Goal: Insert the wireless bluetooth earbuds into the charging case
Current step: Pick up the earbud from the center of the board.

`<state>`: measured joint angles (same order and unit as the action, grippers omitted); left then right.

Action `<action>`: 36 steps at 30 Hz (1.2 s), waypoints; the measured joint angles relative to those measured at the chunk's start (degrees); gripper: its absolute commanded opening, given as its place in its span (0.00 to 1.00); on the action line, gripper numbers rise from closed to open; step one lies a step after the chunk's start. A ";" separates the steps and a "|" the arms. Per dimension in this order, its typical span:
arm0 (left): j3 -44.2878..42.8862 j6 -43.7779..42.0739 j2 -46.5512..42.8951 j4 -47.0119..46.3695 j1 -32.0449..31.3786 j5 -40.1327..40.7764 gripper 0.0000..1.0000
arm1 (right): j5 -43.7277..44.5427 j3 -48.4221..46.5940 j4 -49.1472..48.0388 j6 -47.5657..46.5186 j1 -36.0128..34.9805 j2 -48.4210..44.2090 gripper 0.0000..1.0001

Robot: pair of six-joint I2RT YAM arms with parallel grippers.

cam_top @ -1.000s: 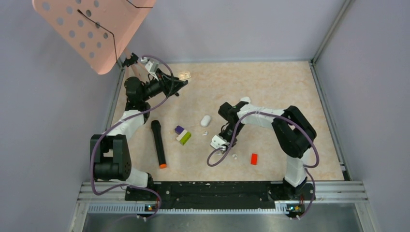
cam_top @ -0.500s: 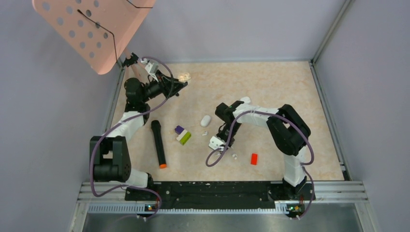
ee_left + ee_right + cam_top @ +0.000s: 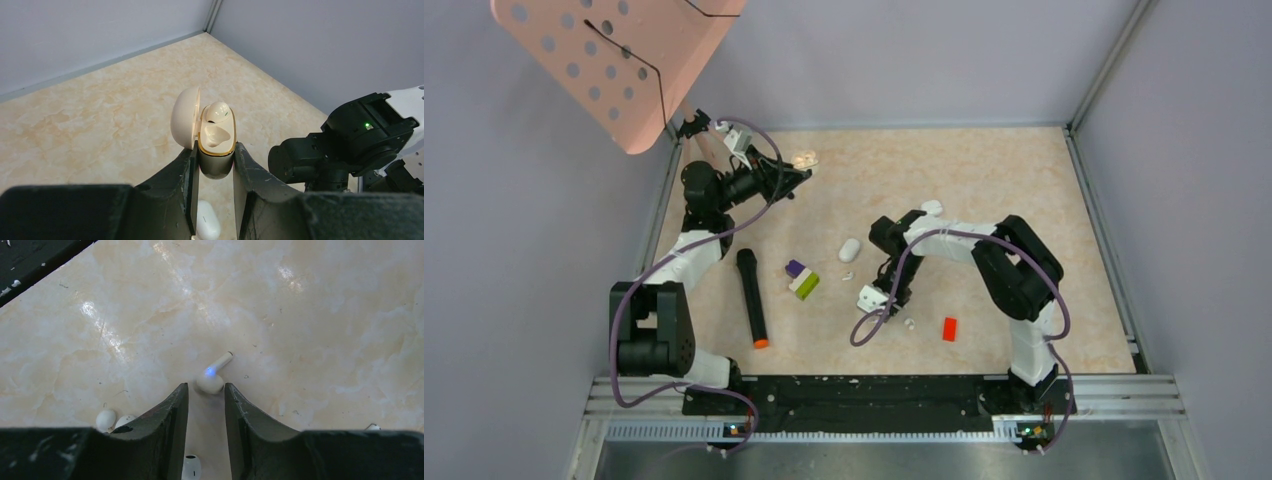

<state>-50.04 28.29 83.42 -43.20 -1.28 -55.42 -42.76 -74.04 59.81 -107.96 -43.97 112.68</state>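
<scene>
Shifted a little left since a second ago: right arm (image 3: 1016, 262), elbow and wrist both. Left arm (image 3: 692, 252) as before, raised over the far left of the table (image 3: 984, 180).

Left gripper (image 3: 216, 159): clamped tight on the base of an open case (image 3: 216, 150), held upright off the table, lid (image 3: 183, 117) swung to the left. One seated earbud (image 3: 218, 112) in the upper well; hollow of the second well just below it.

Right gripper (image 3: 205, 390): low over the table, jaws partly apart, gripping nothing. Stemmed earbud (image 3: 214, 376), blue light lit, lying flat at the tips: head in the mouth of the gap, stem pointing away to the right. Contact with the fingers (image 3: 176, 407) not discernible.

Loose on the table in the right wrist view: round earbuds (image 3: 106, 419), two side by side just left of the left finger; another earbud (image 3: 191, 467) lower in view between the fingers.

From above: closed case (image 3: 850, 249) left of the right wrist, tiny earbud (image 3: 847, 275) just near of it; brick (image 3: 949, 328) to the right; purple-green block (image 3: 802, 280) and black marker (image 3: 751, 297) further left.
</scene>
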 measured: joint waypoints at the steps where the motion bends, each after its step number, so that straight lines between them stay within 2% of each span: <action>1: 0.02 0.00 0.00 0.04 0.00 0.04 0.00 | -0.02 0.02 -0.04 0.09 -0.07 0.00 0.33; 17: 0.02 -0.81 -0.02 1.31 0.00 0.42 0.00 | -0.63 0.13 -1.46 2.67 -0.94 0.44 0.28; 25: 0.02 -1.01 -0.02 1.49 0.00 0.46 0.00 | -0.94 0.11 -1.53 4.31 -0.94 0.66 0.01; 32: 0.02 -1.03 0.00 1.66 0.00 0.24 0.00 | -0.24 -1.84 -0.39 12.26 -0.44 0.66 0.00; 36: 0.02 -1.01 0.92 -0.28 0.00 -1.36 0.00 | -0.52 -9.97 2.93 21.00 1.20 0.66 0.00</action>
<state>-50.02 27.29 84.33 -43.48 -1.28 -56.77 -43.29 -84.01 62.74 -86.96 -42.76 113.34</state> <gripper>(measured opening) 0.306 0.055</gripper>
